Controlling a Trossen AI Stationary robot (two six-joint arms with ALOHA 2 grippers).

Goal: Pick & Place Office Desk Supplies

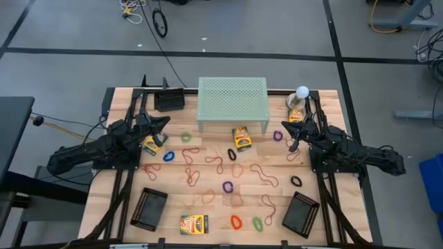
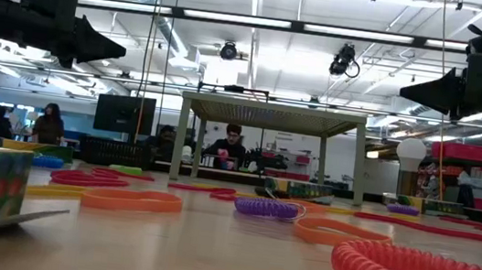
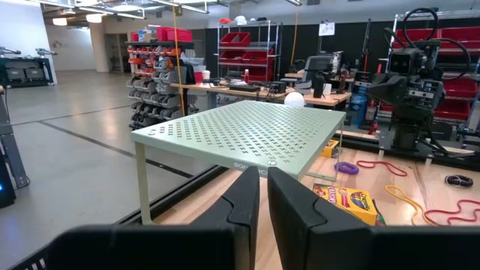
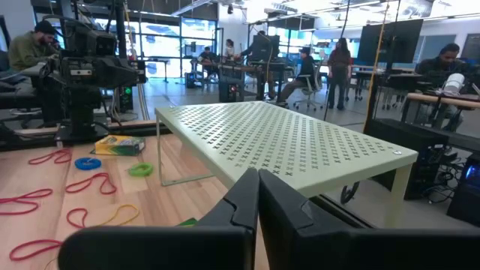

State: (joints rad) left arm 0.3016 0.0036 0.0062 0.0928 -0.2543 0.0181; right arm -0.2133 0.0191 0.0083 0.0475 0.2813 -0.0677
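Rubber bands in several colours lie scattered on the wooden table, among them a blue one (image 1: 168, 156), a black one (image 1: 232, 153) and a purple one (image 1: 228, 186). Small yellow-and-green boxes lie flat: one in front of the stand (image 1: 241, 138), one under the left arm (image 1: 154, 144), one near the front edge (image 1: 194, 224). My left gripper (image 1: 166, 121) hovers shut above the table's left side, level, pointing toward the stand. My right gripper (image 1: 282, 126) hovers shut on the right side, facing it. Neither holds anything.
The pale green perforated stand (image 1: 232, 102) stands at the far middle, with a white ball-topped object (image 1: 302, 92) to its right. Black trays sit at the far left (image 1: 169, 101), the near left (image 1: 149, 208) and the near right (image 1: 301, 214). People sit in the room beyond.
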